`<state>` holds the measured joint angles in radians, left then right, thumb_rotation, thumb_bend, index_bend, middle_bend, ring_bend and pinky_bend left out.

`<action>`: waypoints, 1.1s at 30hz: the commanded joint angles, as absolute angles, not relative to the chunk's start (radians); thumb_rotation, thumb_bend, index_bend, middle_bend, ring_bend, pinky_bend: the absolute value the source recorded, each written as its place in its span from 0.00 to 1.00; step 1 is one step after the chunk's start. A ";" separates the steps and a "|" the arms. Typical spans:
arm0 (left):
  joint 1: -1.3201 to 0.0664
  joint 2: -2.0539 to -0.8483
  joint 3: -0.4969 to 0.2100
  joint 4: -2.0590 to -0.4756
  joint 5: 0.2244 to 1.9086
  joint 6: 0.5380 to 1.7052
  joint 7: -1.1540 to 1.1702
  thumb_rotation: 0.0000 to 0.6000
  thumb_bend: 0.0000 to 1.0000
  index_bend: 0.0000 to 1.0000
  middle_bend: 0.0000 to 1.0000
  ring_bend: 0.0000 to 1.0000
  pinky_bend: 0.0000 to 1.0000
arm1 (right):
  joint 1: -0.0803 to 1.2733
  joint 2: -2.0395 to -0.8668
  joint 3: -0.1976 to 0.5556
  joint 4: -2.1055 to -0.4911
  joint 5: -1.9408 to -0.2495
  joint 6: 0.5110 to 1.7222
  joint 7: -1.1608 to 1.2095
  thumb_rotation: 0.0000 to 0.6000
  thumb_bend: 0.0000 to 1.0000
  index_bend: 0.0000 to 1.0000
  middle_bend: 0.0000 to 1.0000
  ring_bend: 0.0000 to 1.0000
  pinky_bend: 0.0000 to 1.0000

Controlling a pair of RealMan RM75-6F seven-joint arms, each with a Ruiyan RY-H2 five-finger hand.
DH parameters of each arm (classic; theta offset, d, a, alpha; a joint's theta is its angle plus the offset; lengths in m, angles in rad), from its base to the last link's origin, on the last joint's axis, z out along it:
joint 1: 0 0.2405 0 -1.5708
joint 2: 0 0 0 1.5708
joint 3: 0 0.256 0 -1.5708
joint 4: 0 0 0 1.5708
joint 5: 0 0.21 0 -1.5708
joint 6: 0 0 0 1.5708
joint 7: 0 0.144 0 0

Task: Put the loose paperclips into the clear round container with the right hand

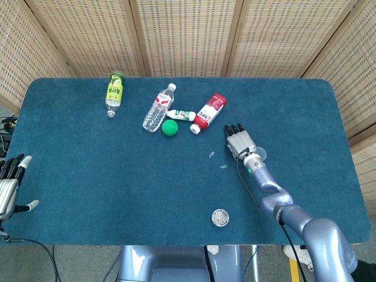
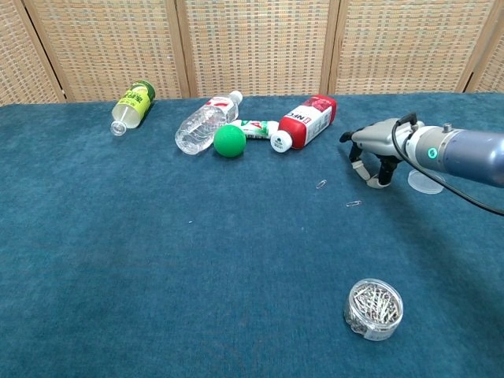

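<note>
Two loose paperclips lie on the blue cloth: one (image 1: 211, 154) (image 2: 321, 184) near the white-capped red bottle, the other (image 1: 224, 167) (image 2: 353, 204) a little nearer me. The clear round container (image 1: 220, 218) (image 2: 374, 309), filled with several clips, stands near the front edge with no lid on. My right hand (image 1: 239, 141) (image 2: 372, 151) is just right of the two clips, palm down, fingers bent toward the cloth, holding nothing. My left hand (image 1: 10, 185) rests at the far left edge with fingers spread and empty, seen only in the head view.
A clear lid (image 1: 261, 154) (image 2: 426, 183) lies just right of my right hand. Behind the clips sit a red-and-white bottle (image 2: 309, 120), a small tube (image 2: 252, 128), a green ball (image 2: 230, 141), a clear water bottle (image 2: 204, 124) and a green bottle (image 2: 133, 103).
</note>
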<state>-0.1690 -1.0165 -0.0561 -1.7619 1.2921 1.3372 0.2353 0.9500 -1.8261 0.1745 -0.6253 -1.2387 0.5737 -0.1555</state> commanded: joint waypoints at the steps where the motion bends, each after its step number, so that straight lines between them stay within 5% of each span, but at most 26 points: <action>1: -0.169 -1.016 -0.056 -1.762 1.293 1.338 0.234 1.00 0.00 0.00 0.00 0.00 0.00 | 0.947 -1.820 0.175 -0.635 -1.243 0.585 -0.153 1.00 0.55 0.63 0.00 0.00 0.00; 11: -0.164 -1.009 -0.053 -1.768 1.307 1.346 0.222 1.00 0.00 0.00 0.00 0.00 0.00 | 0.926 -1.718 0.172 -0.805 -1.293 0.689 -0.155 1.00 0.55 0.63 0.00 0.00 0.00; 21: -0.160 -0.999 -0.045 -1.777 1.342 1.357 0.200 1.00 0.00 0.00 0.00 0.00 0.00 | 0.867 -1.461 0.137 -1.245 -1.398 0.847 -0.225 1.00 0.55 0.63 0.00 0.00 0.00; 33: -0.158 -0.995 -0.036 -1.789 1.372 1.364 0.202 1.00 0.00 0.00 0.00 0.00 0.00 | 0.800 -1.308 0.020 -1.524 -1.550 0.924 -0.244 1.00 0.55 0.63 0.00 0.00 0.00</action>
<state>-0.1578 -0.9947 -0.0367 -1.7883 1.3719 1.3636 0.2011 0.8132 -1.3209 0.0409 -1.5007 -1.5258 0.9098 -0.2510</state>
